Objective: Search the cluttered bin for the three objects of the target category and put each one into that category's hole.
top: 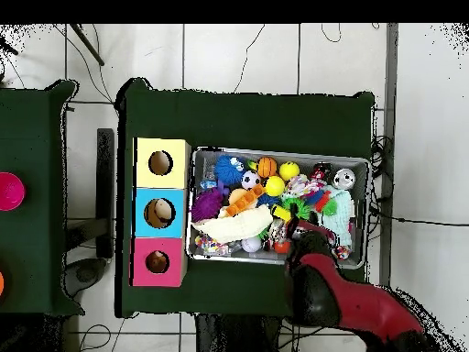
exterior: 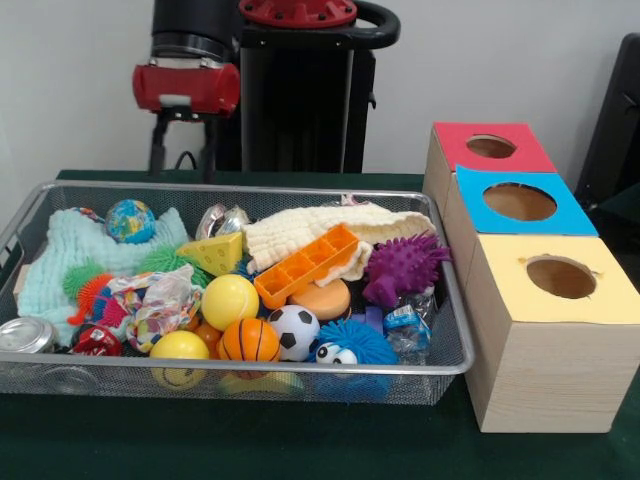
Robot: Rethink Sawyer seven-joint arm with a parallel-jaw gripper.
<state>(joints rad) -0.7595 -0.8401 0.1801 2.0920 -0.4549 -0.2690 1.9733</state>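
The bin (exterior: 452, 362), packed rim to rim, sits on the green worktop (exterior: 250, 445) just beside the holed boxes (exterior: 545, 335); both views show the tool (top: 299, 240) above its robot-side rim, fingers spread open

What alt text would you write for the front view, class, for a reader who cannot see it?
A silver wire-mesh bin on a green table is heaped with toys: balls, a purple spiky ball, an orange tray, cloths. Three wooden boxes with holed red, blue and yellow tops stand beside it; the robot arm moves behind.

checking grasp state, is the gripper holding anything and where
Holding nothing: the gripper hangs at the far edge of the bin, its fingers open and empty in the front view. Nothing is seen lifted out.
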